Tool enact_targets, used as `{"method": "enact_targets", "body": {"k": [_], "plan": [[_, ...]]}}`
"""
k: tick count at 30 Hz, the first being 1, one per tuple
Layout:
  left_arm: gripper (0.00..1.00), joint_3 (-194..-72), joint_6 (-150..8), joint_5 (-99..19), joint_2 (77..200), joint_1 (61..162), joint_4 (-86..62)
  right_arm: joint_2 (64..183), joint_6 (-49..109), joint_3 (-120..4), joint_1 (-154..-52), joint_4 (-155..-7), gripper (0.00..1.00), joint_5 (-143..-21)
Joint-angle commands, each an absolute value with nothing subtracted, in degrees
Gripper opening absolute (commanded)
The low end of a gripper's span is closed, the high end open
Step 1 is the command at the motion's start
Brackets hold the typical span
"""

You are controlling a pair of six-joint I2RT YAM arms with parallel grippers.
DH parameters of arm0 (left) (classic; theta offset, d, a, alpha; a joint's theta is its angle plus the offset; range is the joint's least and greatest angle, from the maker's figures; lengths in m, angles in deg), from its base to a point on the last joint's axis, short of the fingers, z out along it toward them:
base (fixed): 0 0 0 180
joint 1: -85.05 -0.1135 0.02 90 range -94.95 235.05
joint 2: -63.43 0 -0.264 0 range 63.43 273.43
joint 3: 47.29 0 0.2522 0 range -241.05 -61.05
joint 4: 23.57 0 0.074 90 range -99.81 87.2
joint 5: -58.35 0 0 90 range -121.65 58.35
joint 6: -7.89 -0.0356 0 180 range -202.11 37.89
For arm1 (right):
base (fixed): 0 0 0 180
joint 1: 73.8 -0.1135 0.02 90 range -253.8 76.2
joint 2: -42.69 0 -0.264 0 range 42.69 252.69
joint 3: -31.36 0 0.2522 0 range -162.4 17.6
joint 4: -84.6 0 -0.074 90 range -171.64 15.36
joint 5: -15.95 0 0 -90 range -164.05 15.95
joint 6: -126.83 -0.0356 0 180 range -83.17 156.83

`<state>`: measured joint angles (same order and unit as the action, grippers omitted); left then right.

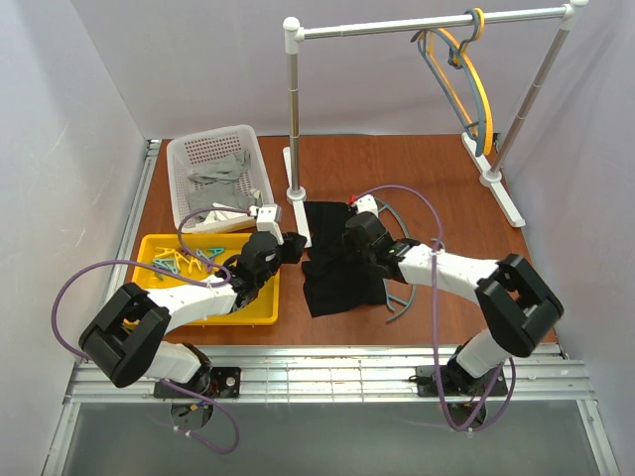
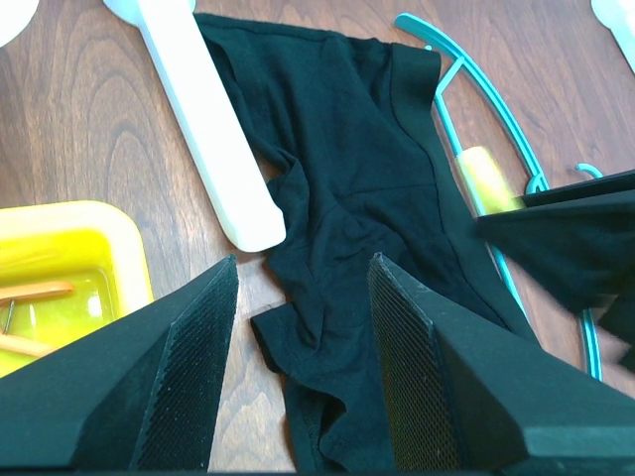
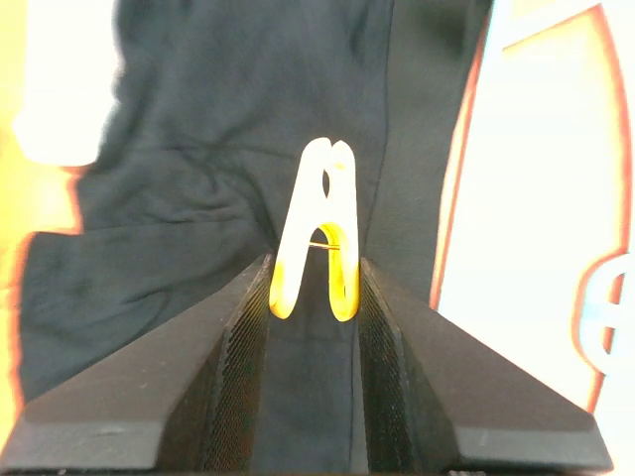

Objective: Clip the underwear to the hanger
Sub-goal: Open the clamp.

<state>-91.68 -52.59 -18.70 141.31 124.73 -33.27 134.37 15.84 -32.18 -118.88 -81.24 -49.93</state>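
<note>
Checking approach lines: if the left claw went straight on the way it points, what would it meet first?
Most likely the black underwear, whose crumpled edge lies just ahead of the open left claw; depth is unclear.

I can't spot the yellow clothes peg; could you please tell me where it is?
In the right wrist view's centre, the yellow clothes peg is pinched in the right hand, over the underwear.

Bright, soft shadows, right-wrist view overexposed
</note>
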Motion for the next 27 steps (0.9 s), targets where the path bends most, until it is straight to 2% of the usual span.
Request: {"method": "enact_targets", "body": {"k": [1,9,16,27], "plan": [[0.48,-91.6,-54.3,-18.7,140.2,124.4,-34.4,127.2,18.9,-31.9,-119.1,-77.6,0.28,-48.7],[0.48,-92.3,-57.8,-23.3,141.0,124.4,-34.0,119.9,18.4,-32.0,-119.0,-61.4,0.27,-53.7],[0.48,-90.9,-62.1,-33.4,140.2,124.4,-35.7,117.4,18.4,-34.2,-117.2,-47.2,0.27,-59.6],[0.48,-90.6,-65.3,-41.8,141.1,124.4,-37.8,120.9,26.5,-37.9,-107.7,-37.2,0.19,-73.1]]}}
